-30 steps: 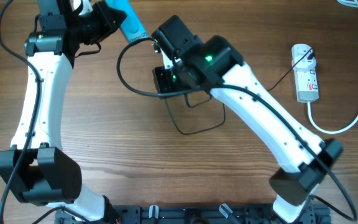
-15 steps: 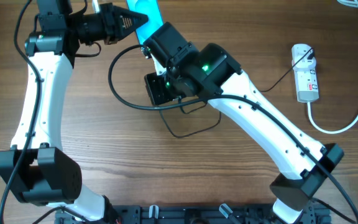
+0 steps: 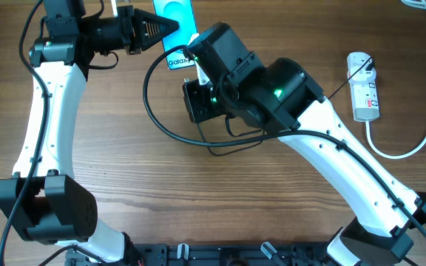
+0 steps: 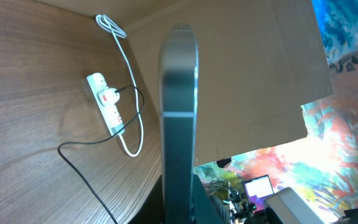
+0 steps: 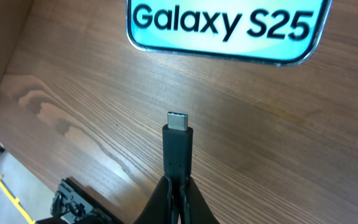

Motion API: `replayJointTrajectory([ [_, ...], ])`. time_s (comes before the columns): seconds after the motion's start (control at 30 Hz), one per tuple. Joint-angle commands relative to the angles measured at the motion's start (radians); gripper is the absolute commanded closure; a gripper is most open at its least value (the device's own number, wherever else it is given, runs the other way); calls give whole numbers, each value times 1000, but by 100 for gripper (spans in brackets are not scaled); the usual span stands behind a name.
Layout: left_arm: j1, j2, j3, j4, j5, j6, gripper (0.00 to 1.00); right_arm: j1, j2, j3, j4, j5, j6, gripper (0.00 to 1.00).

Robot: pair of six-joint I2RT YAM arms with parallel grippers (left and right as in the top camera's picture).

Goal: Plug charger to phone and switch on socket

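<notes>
At bench [image 3: 124,170] far side, left hand [image 3: 158,28], closed, grips phone [image 3: 177,16]; right hand [image 5: 176,198], closed, pinches charger [image 5: 179,142] connector, tip aimed at phone's near edge, not touching. Risk: tip off-axis vs. port → jams, or pushes phone askew in grip. Note: socket [image 3: 364,87] lies well apart.

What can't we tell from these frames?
- the phone port: right wrist, only the screen end shows, cropped by the top edge.
- the socket switch position: overhead and left wrist, too small.
- left fingers hold: left wrist, the edge-on phone hides them.
- right fingers: overhead, the arm's wrist covers them.
</notes>
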Motion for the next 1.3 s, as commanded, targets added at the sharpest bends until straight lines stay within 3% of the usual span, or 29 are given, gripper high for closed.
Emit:
replayJointTrajectory([
  [0.0, 5, 1, 7, -1, 46, 28, 96, 0, -8, 6, 18, 27, 1, 96],
  [0.2, 5, 1, 7, -9, 89, 27, 96, 0, -8, 6, 21, 93, 2, 96],
  [1.27, -8, 1, 7, -4, 98, 13, 96, 2, 6, 3, 28, 64, 31, 96],
])
